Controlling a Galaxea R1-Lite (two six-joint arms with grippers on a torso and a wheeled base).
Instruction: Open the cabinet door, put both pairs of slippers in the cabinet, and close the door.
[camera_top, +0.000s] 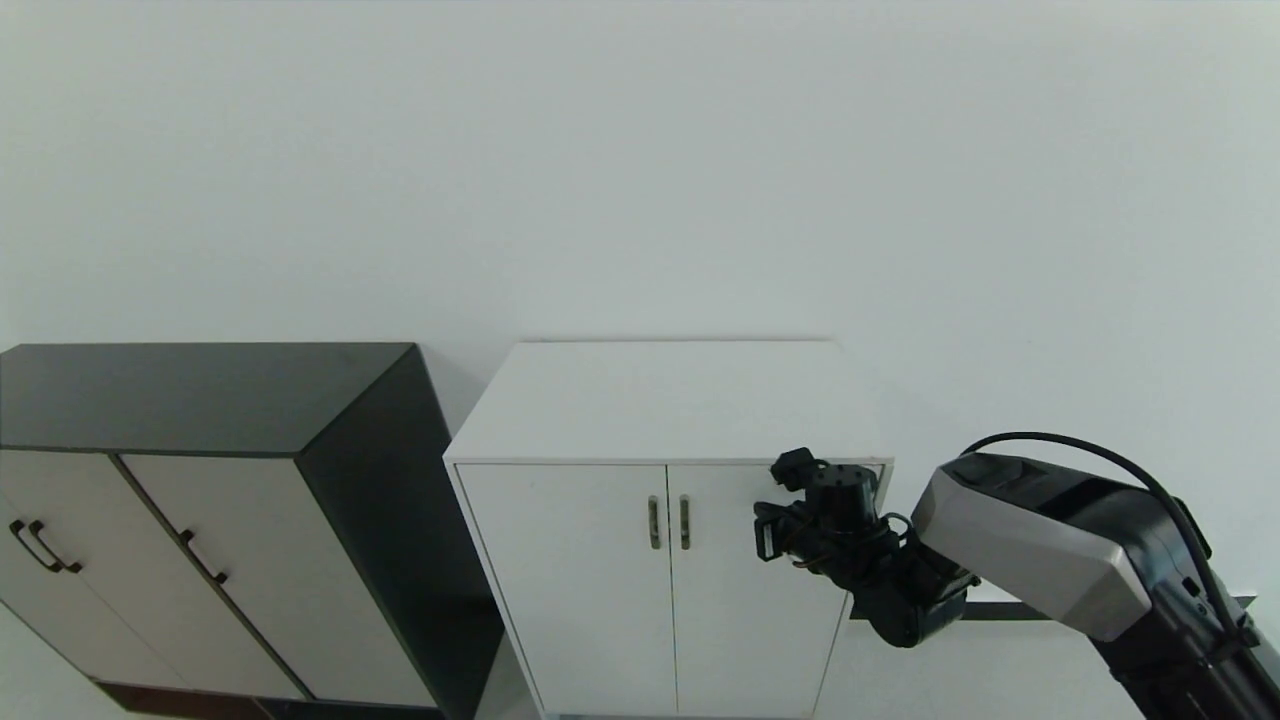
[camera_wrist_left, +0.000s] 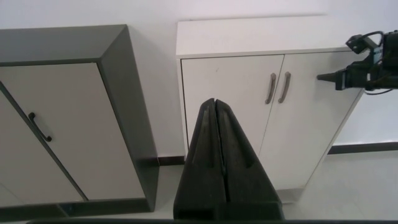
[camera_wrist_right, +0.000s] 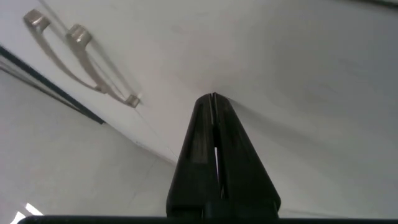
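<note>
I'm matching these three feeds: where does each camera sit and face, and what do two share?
Head view: on the head, facing the white two-door cabinet and light-doored black cabinet; the right gripper shows.
Left wrist view: set back, facing both cabinets over the shut left gripper.
Right wrist view: close to the white door, past the shut right gripper toward two metal handles.
Shared: head and left wrist both show the right gripper.

A bare room: white cabinet (camera_top: 660, 400) and dark-sided cabinet (camera_top: 380, 540) against a plain white wall (camera_top: 640, 150).
</note>
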